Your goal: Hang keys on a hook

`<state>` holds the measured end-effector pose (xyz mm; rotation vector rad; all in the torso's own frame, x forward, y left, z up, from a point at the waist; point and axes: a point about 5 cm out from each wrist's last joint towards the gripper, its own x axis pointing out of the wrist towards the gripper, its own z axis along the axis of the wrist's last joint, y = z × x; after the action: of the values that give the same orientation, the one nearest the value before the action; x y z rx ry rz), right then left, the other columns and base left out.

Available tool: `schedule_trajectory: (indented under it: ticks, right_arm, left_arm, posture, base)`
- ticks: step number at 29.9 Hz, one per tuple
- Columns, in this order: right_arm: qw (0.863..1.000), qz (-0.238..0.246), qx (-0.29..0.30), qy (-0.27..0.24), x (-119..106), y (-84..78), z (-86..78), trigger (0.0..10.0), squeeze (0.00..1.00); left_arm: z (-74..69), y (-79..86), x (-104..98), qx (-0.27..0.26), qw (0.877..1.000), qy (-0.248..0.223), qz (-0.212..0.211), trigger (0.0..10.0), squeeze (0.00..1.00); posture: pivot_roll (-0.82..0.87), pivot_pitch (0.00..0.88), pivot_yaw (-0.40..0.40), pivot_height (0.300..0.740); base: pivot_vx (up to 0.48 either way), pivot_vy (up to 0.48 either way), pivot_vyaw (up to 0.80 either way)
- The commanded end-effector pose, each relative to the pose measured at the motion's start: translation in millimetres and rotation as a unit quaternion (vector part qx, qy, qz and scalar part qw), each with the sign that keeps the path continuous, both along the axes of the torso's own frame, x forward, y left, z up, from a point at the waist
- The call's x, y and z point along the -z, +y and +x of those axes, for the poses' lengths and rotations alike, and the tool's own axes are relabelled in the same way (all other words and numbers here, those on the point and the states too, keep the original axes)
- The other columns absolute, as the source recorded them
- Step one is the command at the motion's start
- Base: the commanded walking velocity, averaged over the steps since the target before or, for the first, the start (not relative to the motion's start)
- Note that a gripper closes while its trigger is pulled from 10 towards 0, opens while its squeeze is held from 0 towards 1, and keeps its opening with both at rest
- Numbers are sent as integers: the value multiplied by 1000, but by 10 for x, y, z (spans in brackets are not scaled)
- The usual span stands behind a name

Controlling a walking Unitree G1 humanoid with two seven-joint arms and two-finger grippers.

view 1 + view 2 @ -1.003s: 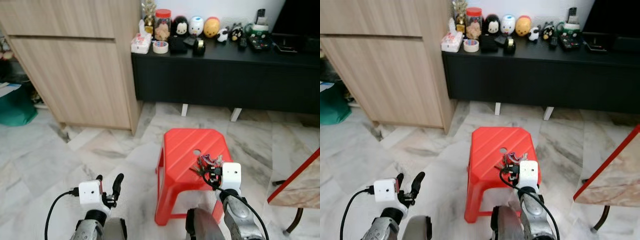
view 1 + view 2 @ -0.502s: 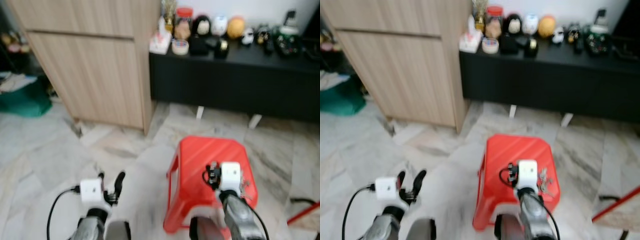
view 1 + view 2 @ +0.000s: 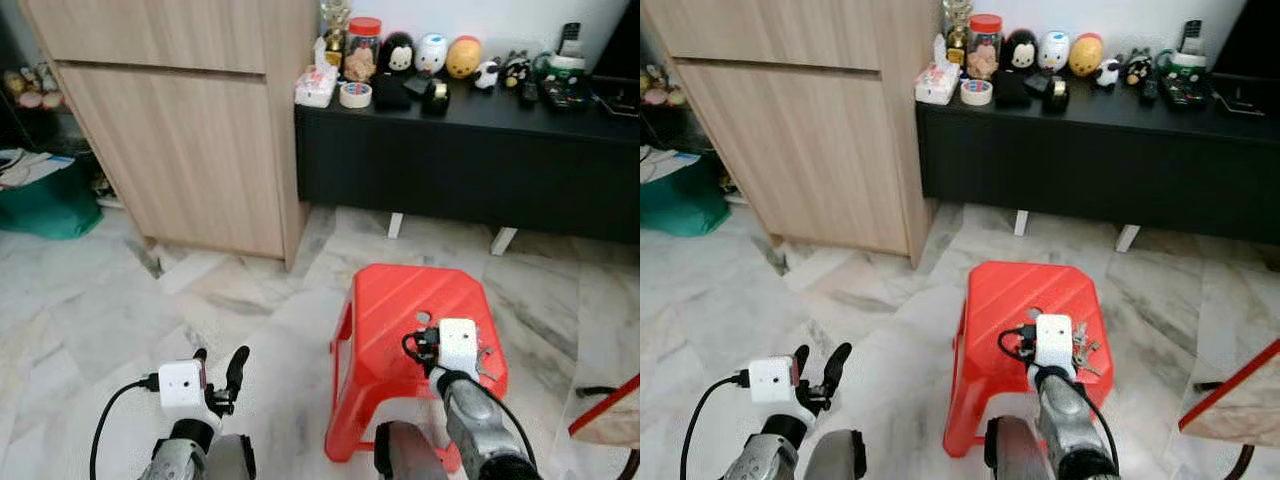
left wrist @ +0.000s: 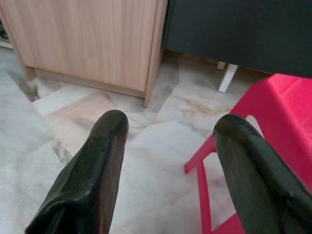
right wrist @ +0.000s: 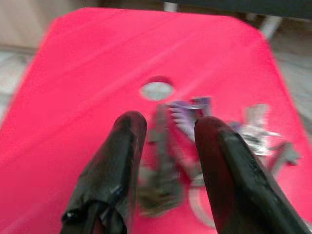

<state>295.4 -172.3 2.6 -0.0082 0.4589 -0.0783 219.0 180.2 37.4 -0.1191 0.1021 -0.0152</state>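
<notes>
- We see a red plastic stool [image 3: 420,330] on the pale marble floor [image 3: 90,320], low and right of centre in the head views, at about 5 o'clock from the middle of the scene.
- The bunch of keys [image 5: 214,136] lies on the stool's seat, just beside the small round hole [image 5: 157,90] in its centre, on the 3 o'clock side of that hole as the head cameras show it.
- Our right gripper [image 5: 165,146] hangs right over the keys. Its two black fingers [image 5: 117,161] stand a modest way apart, with part of the key bunch lying between them; they grip nothing that we can make out, and the wrist picture is blurred.
- In the head views the right wrist's white camera box [image 3: 1054,340] covers most of the keys; a few key ends [image 3: 1085,350] stick out at its 3 o'clock side.
- Our left gripper [image 3: 218,372] sits low at 7 o'clock, over bare floor, well apart from the stool. Its fingers [image 4: 92,170] are spread wide and empty.
- At 11 o'clock stands a light wooden cabinet [image 3: 190,120].
- From 12 to 2 o'clock runs a low black sideboard [image 3: 470,150]; on its top stand a jar with a red lid [image 3: 361,45], a roll of tape [image 3: 353,95] and a row of small figurines [image 3: 432,53].
- A green bag [image 3: 40,205] lies on the floor at 9 o'clock.
</notes>
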Motion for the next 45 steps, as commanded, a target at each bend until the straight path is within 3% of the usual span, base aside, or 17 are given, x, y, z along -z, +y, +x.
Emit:
schedule_trajectory:
  ticks: [1, 6, 18, 21, 34, 43, 44, 45]
  right_arm:
    - [1000, 8, 20, 14, 3, -36, 21, 10000, 0]
    - [999, 11, 17, 40, -10, -29, 83, 10000, 0]
    - [999, 21, -16, 43, -79, 78, 179, 10000, 0]
    - [998, 2, -19, 61, -12, 88, 120, 10000, 0]
    - [996, 15, -27, 83, 112, 124, -3, 10000, 0]
    - [997, 13, -22, 77, 87, 115, 21, 10000, 0]
    - [997, 13, -21, 76, 84, 114, 23, 3804, 0]
    - [997, 13, -20, 75, 82, 113, 25, 3804, 0]
  left_arm:
    - [-17, 1, -5, -1, 1000, 1, -2, 10000, 0]
    - [-32, -12, -8, 2, 1000, 2, 0, 10000, 0]
    - [-55, 14, 3, -1, 1000, 7, 7, 10000, 0]
    - [-63, 38, 13, -4, 1000, 9, 10, 10000, 0]
    - [-55, 22, 24, 0, 1000, 13, 15, 10000, 0]
    - [-60, 30, 34, 1, 1000, 15, 17, 10000, 0]
    - [-60, 30, 35, 1, 1000, 15, 17, 10000, 0]
    - [-60, 31, 35, 1, 1000, 15, 18, 10000, 0]
  posture:
    - [104, 97, -23, 580]
    - [115, 113, -22, 580]
    - [122, 118, -21, 580]
    - [123, 120, -23, 580]
    - [115, 119, -20, 580]
    - [117, 120, -19, 580]
    - [117, 120, -19, 580]
    - [117, 120, -19, 580]
  base:
    - [0, 0, 0]
    - [0, 0, 0]
    - [0, 0, 0]
    - [0, 0, 0]
    - [0, 0, 0]
    - [0, 0, 0]
    - [0, 0, 0]
    - [0, 0, 0]
